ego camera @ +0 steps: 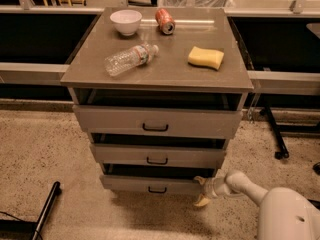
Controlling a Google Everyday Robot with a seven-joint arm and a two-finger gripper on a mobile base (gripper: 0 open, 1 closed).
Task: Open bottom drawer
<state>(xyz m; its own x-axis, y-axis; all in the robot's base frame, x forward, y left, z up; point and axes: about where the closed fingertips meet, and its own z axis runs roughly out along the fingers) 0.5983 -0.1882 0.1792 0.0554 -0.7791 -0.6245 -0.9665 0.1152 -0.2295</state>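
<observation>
The bottom drawer is the lowest and narrowest grey-brown front of three, with a small black pull handle at its centre. A dark gap shows above its front. My gripper is at the right end of that front, low near the floor, to the right of the handle. Its two pale fingers stand apart, one above the other, by the drawer's right corner. Nothing is held.
The mid drawer and top drawer sit above. On the cabinet top lie a white bowl, a red can, a plastic bottle and a yellow sponge. A black pole lies on the floor at the left.
</observation>
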